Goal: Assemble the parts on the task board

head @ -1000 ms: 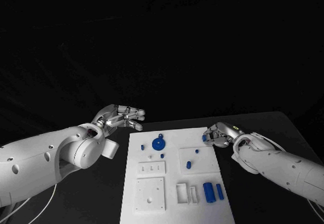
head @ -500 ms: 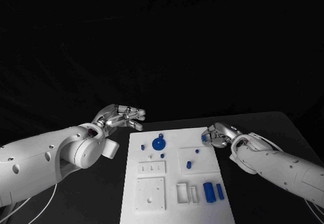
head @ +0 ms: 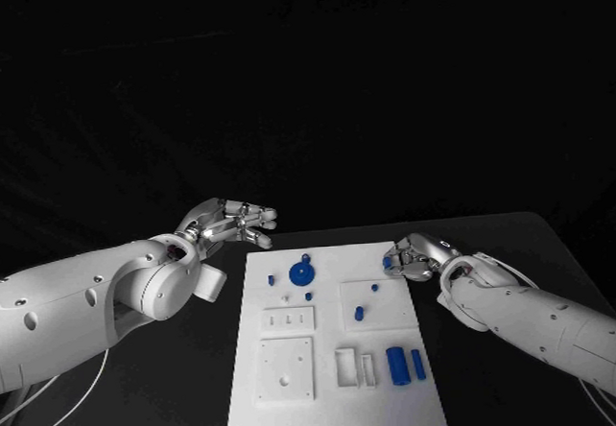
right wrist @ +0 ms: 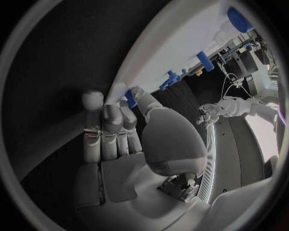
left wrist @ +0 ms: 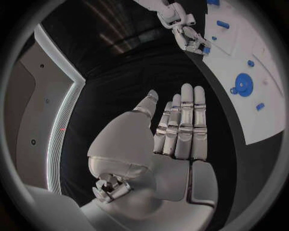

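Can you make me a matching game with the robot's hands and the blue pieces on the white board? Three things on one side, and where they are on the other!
Things:
1. left hand
2. right hand
3. round blue part

Places or states:
A. lying on the task board, near its far end
B. at the board's right edge, pinching a small blue part
C. off the board over the black table, holding nothing

Pairs: 1-C, 2-B, 3-A
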